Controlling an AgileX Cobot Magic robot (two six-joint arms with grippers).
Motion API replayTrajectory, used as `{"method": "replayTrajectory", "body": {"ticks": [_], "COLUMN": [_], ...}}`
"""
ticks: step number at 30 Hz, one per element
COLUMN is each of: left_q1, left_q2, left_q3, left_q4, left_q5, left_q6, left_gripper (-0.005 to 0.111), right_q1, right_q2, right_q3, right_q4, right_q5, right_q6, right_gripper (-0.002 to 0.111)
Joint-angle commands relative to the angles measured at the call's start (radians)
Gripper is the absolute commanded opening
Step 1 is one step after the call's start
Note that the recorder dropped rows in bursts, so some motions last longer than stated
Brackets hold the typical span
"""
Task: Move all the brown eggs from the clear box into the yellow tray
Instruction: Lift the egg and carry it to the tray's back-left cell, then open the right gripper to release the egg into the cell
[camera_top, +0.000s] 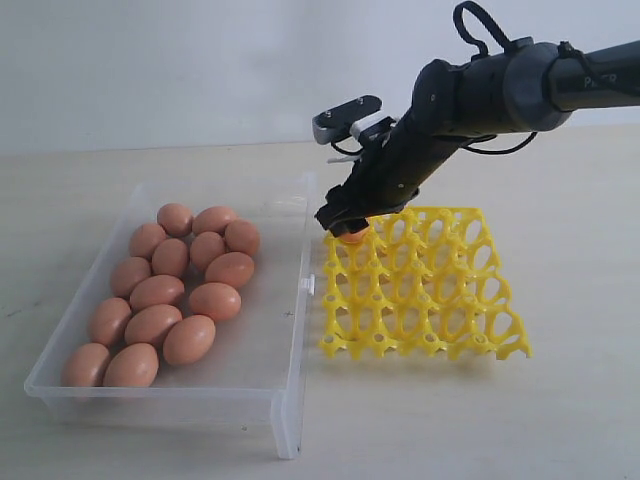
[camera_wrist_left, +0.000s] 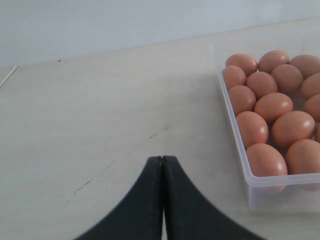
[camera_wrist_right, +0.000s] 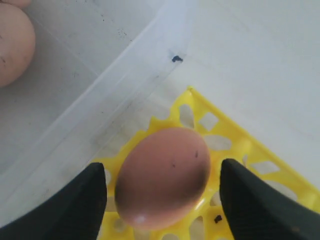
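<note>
Right hand, fingers apart, flanks one brown egg in the yellow tray.

The right tool blocks the yellow tray corner cup nearest the clear box; the remaining cups are open from above. Inside the box, brown eggs fill the side away from the tray, and the tray-side strip is bare.
</note>
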Motion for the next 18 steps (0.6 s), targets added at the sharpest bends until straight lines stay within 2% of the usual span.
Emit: {"method": "replayTrajectory", "body": {"ticks": [1, 10, 18], "left_q1": [-0.005, -0.005, -0.005], "left_q2": [-0.006, -0.006, -0.006], "left_q3": [-0.004, -0.004, -0.004], "left_q4": [-0.005, -0.005, -0.005], "left_q5": [-0.006, -0.006, -0.006], "left_q6": [-0.003, -0.003, -0.003], "left_gripper": [0.0, 0.0, 0.0], "right_q1": [-0.003, 0.005, 0.094], "right_q2": [-0.037, -0.125, -0.184], "right_q3": [-0.006, -0.006, -0.006], "right_q4": [-0.002, 0.012, 0.037], "right_q5": [-0.009, -0.003, 0.083], "right_q6": [0.013, 0.047, 0.066], "right_gripper": [0.063, 0.063, 0.059]}}
